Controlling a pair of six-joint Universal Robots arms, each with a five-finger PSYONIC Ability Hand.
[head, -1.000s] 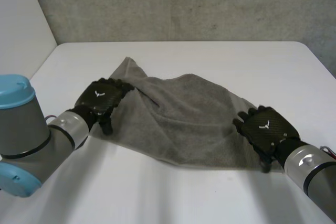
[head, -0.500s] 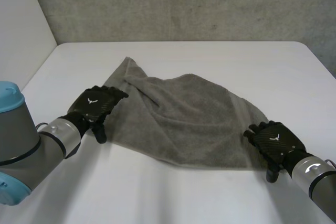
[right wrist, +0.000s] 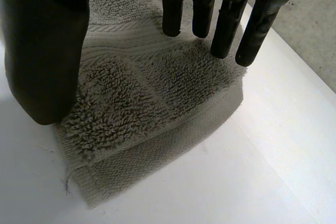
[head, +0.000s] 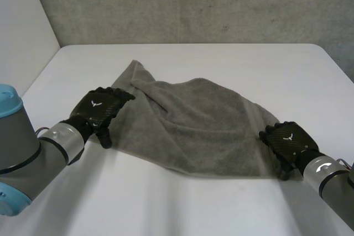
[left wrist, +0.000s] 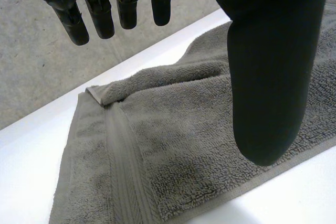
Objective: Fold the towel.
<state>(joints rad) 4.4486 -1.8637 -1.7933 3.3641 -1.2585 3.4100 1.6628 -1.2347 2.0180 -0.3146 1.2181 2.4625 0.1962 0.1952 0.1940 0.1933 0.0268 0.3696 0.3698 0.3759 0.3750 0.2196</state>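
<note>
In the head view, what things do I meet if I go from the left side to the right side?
In order: left arm → left hand → towel → right hand → right arm.

**Left arm** (head: 38, 150): enters from the lower left of the frame, its grey forearm angled up toward centre-left, with a light-blue cap (head: 8, 101) at the left edge.

**Left hand** (head: 98, 109): sits at centre-left with its back to the viewer. The fingers (left wrist: 100, 11) are straight and slightly spread, and the thumb (left wrist: 270, 66) stands well apart from them.

**Right arm** (head: 331, 179): enters from the lower right corner, with a grey wrist.

**Right hand** (head: 287, 139): sits at lower right with its back upward. The fingers (right wrist: 228, 22) are extended side by side, and the thumb (right wrist: 47, 51) is held apart.
</note>
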